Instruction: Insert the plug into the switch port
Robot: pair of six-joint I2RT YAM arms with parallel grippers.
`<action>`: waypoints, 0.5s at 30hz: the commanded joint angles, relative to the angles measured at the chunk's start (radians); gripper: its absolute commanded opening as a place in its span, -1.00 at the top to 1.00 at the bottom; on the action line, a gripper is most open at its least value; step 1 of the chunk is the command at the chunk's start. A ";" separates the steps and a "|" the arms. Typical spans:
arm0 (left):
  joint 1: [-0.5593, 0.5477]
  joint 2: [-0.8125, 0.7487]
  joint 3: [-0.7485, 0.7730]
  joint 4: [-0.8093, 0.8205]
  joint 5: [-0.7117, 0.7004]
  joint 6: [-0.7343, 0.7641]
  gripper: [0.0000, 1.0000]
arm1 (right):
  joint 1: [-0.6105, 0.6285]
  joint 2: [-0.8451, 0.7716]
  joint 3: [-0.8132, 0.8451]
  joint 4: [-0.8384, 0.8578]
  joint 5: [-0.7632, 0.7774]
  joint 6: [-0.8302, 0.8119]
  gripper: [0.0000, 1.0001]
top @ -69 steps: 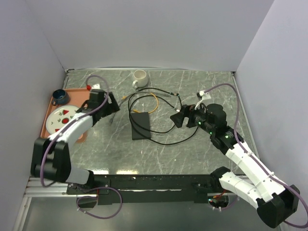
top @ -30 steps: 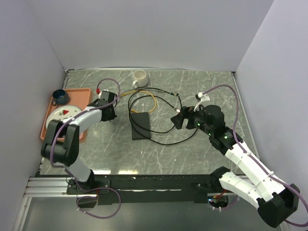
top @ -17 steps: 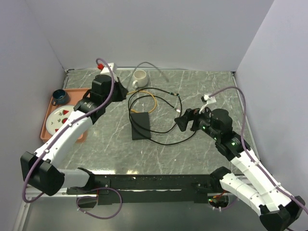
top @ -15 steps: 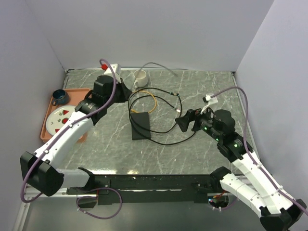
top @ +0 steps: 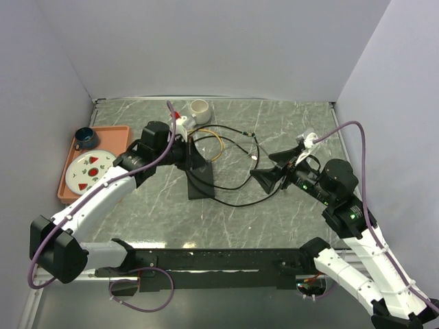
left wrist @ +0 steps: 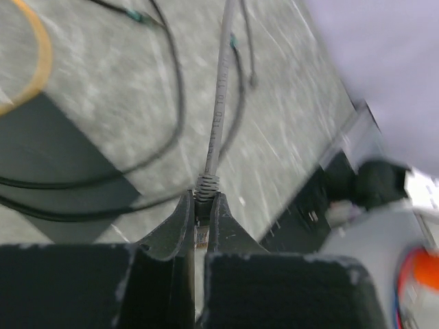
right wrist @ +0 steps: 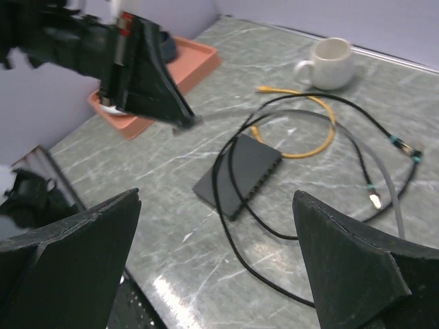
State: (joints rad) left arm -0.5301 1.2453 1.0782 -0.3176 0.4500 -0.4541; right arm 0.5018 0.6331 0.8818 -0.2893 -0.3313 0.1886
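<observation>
Left end effector [left wrist: 201, 200]: pinched tight on the plug [left wrist: 201, 236], clear tip tucked between the fingers [left wrist: 180, 221], ribbed boot just past them. From the boot, a grey cable [left wrist: 218, 96] running straight ahead over the surface [left wrist: 288, 137]. Just to the left of and beneath those fingers, flat on the surface: the black box [right wrist: 250, 164] with the switch port. Socket itself not made out in any view; plug apart from the box, not inserted. Draped over the box, black cables [top: 236, 203]; beyond its far corner, a yellow cable [right wrist: 312, 147] in a loop. Right end effector [right wrist: 216, 199]: spread wide, holding nothing, raised off the surface and aimed at the box from the opposite side. Farther off past the box, a white cup [right wrist: 333, 58]; behind the left end effector, an orange tray [right wrist: 199, 56] with a plate [top: 89, 168] and a dark blue cup [top: 85, 137].
</observation>
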 commanded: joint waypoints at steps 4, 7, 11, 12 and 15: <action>-0.031 -0.058 -0.038 -0.029 0.329 0.066 0.98 | 0.014 0.106 0.017 0.186 -0.244 -0.037 -0.99; -0.048 -0.049 -0.037 -0.034 0.383 0.078 0.98 | 0.030 0.164 0.008 0.231 -0.287 -0.069 -0.99; -0.062 0.026 0.035 -0.095 0.408 0.115 0.98 | 0.049 0.273 0.025 0.237 -0.336 -0.106 -1.00; -0.065 0.042 0.054 -0.112 0.405 0.127 0.98 | 0.053 0.292 0.034 0.234 -0.341 -0.113 -0.99; -0.074 0.088 0.088 -0.139 0.372 0.149 0.98 | 0.076 0.358 0.036 0.223 -0.330 -0.146 -0.99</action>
State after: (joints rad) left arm -0.5938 1.2839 1.0889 -0.4168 0.7940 -0.3595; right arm 0.5499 0.9375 0.8818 -0.1116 -0.6258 0.1055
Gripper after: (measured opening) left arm 0.069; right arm 0.997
